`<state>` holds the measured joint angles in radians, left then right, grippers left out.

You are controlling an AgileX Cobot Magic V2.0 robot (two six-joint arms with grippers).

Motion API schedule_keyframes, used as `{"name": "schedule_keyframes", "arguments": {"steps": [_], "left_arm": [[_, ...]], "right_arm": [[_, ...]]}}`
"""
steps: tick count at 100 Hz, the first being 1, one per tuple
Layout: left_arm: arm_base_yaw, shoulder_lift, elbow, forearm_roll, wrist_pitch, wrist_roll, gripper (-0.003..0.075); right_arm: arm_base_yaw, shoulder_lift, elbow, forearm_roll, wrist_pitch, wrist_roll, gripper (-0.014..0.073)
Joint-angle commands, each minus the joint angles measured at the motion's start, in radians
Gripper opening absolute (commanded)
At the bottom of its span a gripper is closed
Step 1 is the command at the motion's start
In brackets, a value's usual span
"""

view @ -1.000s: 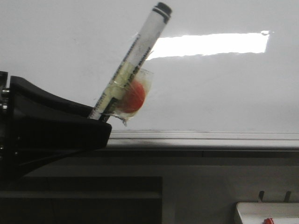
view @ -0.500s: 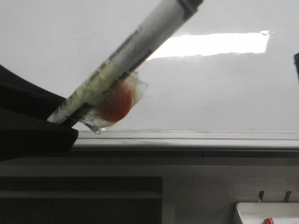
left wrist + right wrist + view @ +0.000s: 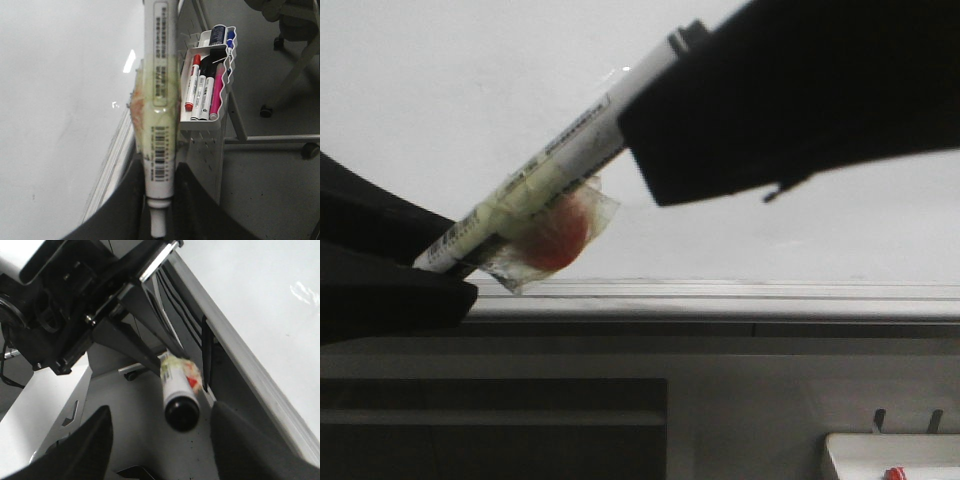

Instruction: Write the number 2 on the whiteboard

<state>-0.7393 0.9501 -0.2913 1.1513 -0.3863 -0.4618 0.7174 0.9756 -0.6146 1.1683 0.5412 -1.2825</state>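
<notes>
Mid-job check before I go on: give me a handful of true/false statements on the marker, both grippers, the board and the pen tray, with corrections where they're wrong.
1. The left gripper holds the marker. True.
2. The right gripper is shut on the marker's cap. False: its fingers stand open on either side of the cap, not touching it.
3. A number 2 is already drawn on the whiteboard. False: the visible board shows no digit.
4. The marker still wears its black cap. True.
5. The white tray of pens is empty. False: it holds several markers, including red-capped, black and pink ones.
</notes>
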Motion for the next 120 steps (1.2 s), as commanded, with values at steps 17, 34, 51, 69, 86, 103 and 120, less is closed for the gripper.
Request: {"name": "schedule_keyframes", "arguments": {"steps": [17, 34, 51, 69, 86, 103, 120], "left_arm": [[-0.005, -0.01, -0.033, -0.009, -0.038, -0.013, -0.002], [-0.005, -0.01, -0.033, -0.009, -0.038, -0.013, -0.002], [-0.005, -0.01, -0.033, -0.009, -0.038, -0.013, -0.002], [-0.005, -0.01, -0.033, -0.009, -0.022, -0.013, -0.0005], [-0.005, -0.022, -0.048, -0.123, 0.094, -0.013, 0.026], [-0.005, -0.125, -0.072, -0.204, 0.134, -0.013, 0.0474], [-0.005, -0.293, -0.077, -0.307, 0.288, -0.013, 0.0472]], "right_arm": [[0.039, 0.057, -0.089, 0.043, 0.008, -0.017, 0.0379], [0.039, 0.078, -0.089, 0.043, 0.01, -0.017, 0.0307], [0.039, 0.086, -0.089, 0.048, -0.053, -0.014, -0.0074], [0.039, 0.086, -0.089, 0.048, -0.066, -0.014, -0.0061], [0.039, 0.086, -0.089, 0.06, 0.011, -0.01, -0.0063], [0.039, 0.086, -0.096, 0.08, -0.067, -0.003, -0.0063], [0.039, 0.086, -0.128, 0.051, -0.201, -0.003, -0.0063]]}}
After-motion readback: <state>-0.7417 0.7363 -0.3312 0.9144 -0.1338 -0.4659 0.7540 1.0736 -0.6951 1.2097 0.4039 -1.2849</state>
